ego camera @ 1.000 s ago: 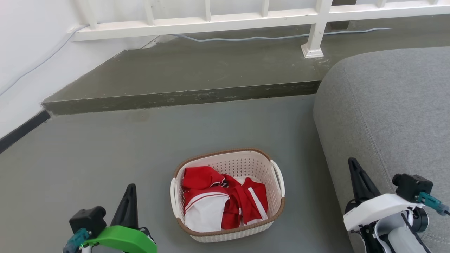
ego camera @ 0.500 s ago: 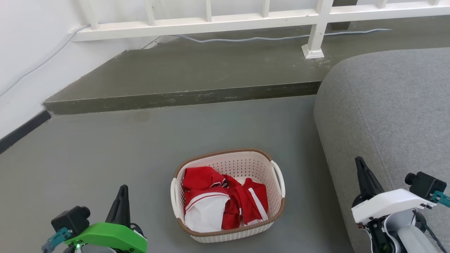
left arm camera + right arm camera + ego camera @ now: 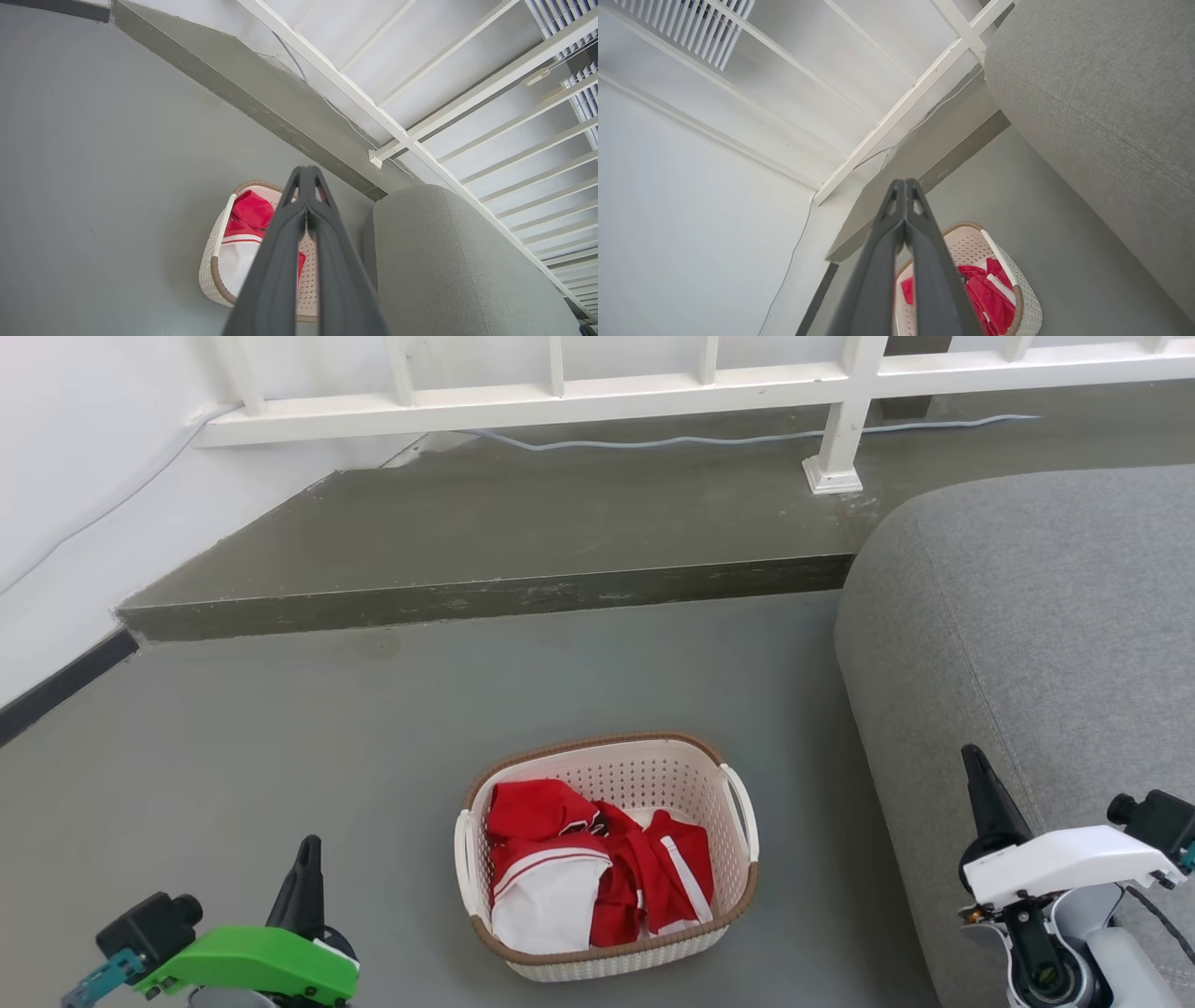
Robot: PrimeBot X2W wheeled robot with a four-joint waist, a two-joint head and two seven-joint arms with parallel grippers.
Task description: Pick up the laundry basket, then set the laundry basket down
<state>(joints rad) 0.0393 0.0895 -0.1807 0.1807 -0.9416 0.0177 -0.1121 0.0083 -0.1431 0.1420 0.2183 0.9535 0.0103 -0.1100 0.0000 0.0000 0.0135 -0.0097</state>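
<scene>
The laundry basket [image 3: 611, 767] rests on the grey floor at the lower middle of the head view, cream-white with a brown rim and white loop handles on both sides. Red and white clothes [image 3: 588, 873] lie inside it. My left gripper [image 3: 306, 851] is at the lower left, well apart from the basket, fingers shut with nothing between them. My right gripper [image 3: 974, 759] is at the lower right, over the sofa's edge, also shut and holding nothing. The left wrist view has the basket [image 3: 212, 270] behind the left gripper [image 3: 306, 171]. Below the right gripper [image 3: 904, 183] the right wrist view catches the basket [image 3: 1029, 305].
A grey sofa [image 3: 1036, 644] fills the right side, close to the basket. A raised floor step [image 3: 485, 597] runs across behind it, with a white railing [image 3: 653, 383] and a cable [image 3: 747, 434] beyond. A white wall [image 3: 75, 476] stands at the left.
Both grippers have drawn back and outward from the basket, the left one lower and further left, the right one further right. The basket has stayed in place on the floor.
</scene>
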